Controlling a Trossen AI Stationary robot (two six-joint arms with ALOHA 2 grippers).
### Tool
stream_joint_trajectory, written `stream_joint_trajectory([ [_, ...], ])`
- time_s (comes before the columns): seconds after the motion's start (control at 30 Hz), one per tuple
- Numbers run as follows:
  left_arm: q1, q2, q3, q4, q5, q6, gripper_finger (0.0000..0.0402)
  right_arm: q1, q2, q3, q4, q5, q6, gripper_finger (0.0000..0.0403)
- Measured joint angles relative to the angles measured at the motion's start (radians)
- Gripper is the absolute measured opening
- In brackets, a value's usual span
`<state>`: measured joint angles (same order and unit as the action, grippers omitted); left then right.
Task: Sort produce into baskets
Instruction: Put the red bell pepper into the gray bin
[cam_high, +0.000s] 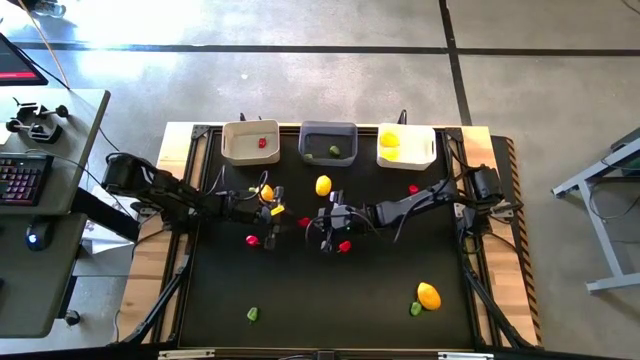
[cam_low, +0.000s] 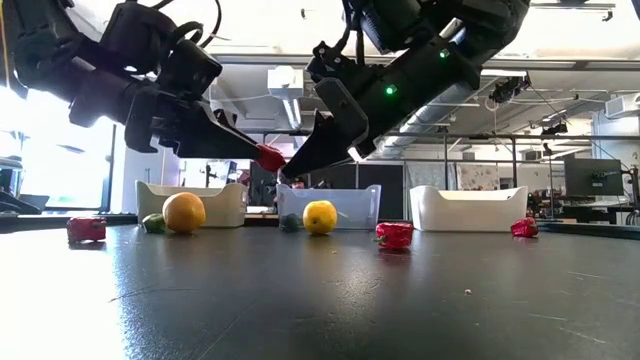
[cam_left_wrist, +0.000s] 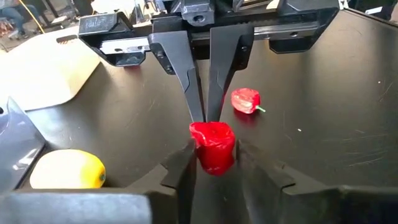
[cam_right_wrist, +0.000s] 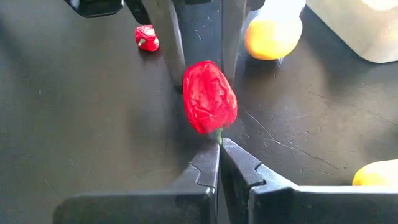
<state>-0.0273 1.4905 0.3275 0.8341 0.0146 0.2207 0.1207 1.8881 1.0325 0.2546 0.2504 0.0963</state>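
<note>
A small red piece of produce (cam_high: 304, 222) hangs in the air over the middle of the table, between my two grippers; it also shows in the low view (cam_low: 270, 157). My left gripper (cam_left_wrist: 214, 168) comes from the table's left and is shut on it. My right gripper (cam_right_wrist: 219, 158) comes from the right and is shut at the piece's green stem. The cream-white basket (cam_high: 232, 150) holds a red piece, the dark grey basket (cam_high: 345, 133) green ones, the white basket (cam_high: 425, 150) yellow ones. My left gripper pinches the red piece's two sides (cam_left_wrist: 198, 155) between its two fingers, coming about level from the table's left. The piece is lifted clear of the table. My right gripper is shut on the thin green stem (cam_right_wrist: 219, 135) at the piece's end, only at the fingertips, coming from the table's right, slanting down.
Loose on the table lie an orange piece (cam_high: 266, 192), a yellow one (cam_high: 323, 185), red ones (cam_high: 413, 188) (cam_high: 252, 240) (cam_high: 344, 246), a green one (cam_high: 253, 314), and an orange one (cam_high: 428, 295) beside a green one (cam_high: 415, 309). The baskets line the far edge.
</note>
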Motion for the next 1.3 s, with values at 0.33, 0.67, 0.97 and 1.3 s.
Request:
stream_joint_trajectory([
  [0.33, 0.0, 0.0, 0.0, 0.0, 0.0, 0.024, 0.0036, 0.0, 0.0, 0.0, 0.0, 0.004, -0.011, 0.0033],
  [0.67, 0.026, -0.022, 0.0, -0.04, -0.107, 0.019, 0.0036, 0.012, -0.021, 0.0, -0.04, 0.12, -0.016, 0.0193],
  [0.97, 0.207, -0.223, -0.001, -0.213, -0.148, -0.027, 0.0035, 0.025, -0.085, 0.0, -0.131, 0.204, 0.002, 0.0227],
  [1.3, 0.483, -0.455, -0.001, -0.517, -0.344, -0.049, 0.0035, 0.024, -0.085, 0.0, -0.175, 0.213, 0.045, 0.0227],
])
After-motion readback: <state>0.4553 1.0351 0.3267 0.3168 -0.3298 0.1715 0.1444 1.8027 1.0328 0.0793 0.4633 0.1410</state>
